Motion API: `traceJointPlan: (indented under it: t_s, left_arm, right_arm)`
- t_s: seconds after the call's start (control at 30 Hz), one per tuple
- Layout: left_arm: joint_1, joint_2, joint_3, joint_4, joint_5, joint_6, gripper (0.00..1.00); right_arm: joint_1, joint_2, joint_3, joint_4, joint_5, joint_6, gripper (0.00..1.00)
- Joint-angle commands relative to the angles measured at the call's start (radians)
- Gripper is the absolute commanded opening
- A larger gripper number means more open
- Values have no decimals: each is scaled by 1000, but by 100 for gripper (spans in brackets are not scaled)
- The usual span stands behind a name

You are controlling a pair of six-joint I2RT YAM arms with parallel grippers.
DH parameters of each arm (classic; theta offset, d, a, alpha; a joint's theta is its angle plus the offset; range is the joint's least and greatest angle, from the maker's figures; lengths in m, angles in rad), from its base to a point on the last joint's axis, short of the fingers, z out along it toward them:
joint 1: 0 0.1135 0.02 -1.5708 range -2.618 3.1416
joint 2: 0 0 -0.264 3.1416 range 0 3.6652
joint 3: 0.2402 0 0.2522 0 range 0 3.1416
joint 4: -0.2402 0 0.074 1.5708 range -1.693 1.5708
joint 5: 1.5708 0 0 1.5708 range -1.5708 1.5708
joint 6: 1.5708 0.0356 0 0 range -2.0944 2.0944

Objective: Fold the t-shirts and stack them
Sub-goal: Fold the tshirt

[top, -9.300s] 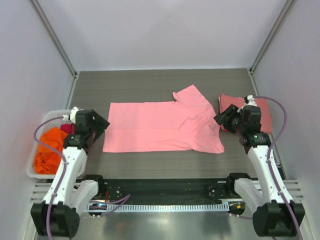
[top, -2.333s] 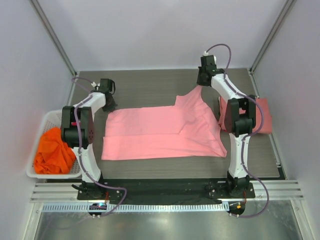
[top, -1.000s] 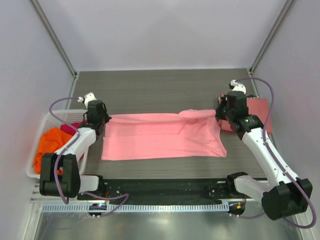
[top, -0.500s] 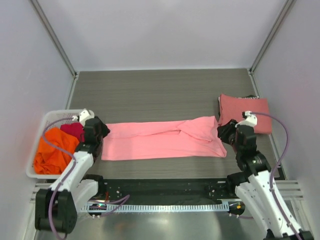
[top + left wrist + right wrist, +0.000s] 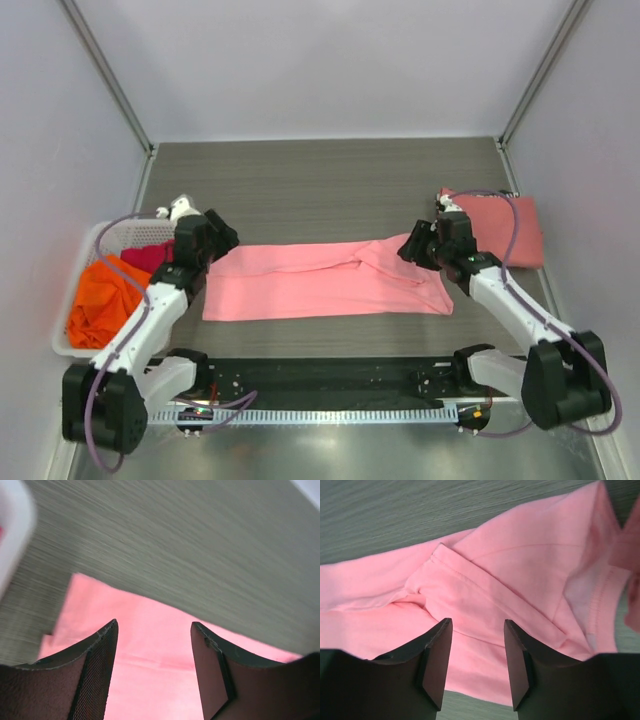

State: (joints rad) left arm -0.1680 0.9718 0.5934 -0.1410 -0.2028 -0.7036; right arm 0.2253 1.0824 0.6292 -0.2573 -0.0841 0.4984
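Apart and empty, the left fingers [image 5: 87, 680] and right fingers [image 5: 434, 666] should pinch every layer squarely at either end of the light pink t-shirt [image 5: 320, 283].

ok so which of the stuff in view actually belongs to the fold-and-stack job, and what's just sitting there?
Part of the job:
- light pink t-shirt, folded into a long strip mid-table
- salmon-red t-shirt, folded, at the table's right side
- orange t-shirt, bunched in the basket
- magenta t-shirt, also in the basket

Just there:
- white basket
- grey table
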Motion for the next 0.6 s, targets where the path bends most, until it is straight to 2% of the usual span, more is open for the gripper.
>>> traceJointPlan:
  t_s: [0.0,0.2,0.37,0.57]
  left_arm:
    - [-115,120,121,-54,54,-8,61]
    - [-290,320,282,-39,85,3,61]
    - [-327,511,408,-40,163,10,61]
    - [-406,735,620,-103,244,23,59]
  right_arm:
    - [12,100,76,119,-106,-35,53]
    - [19,332,164,214,-178,-35,57]
    - [22,471,213,253,-187,-44,59]
    - [25,540,236,251,-195,-61,59]
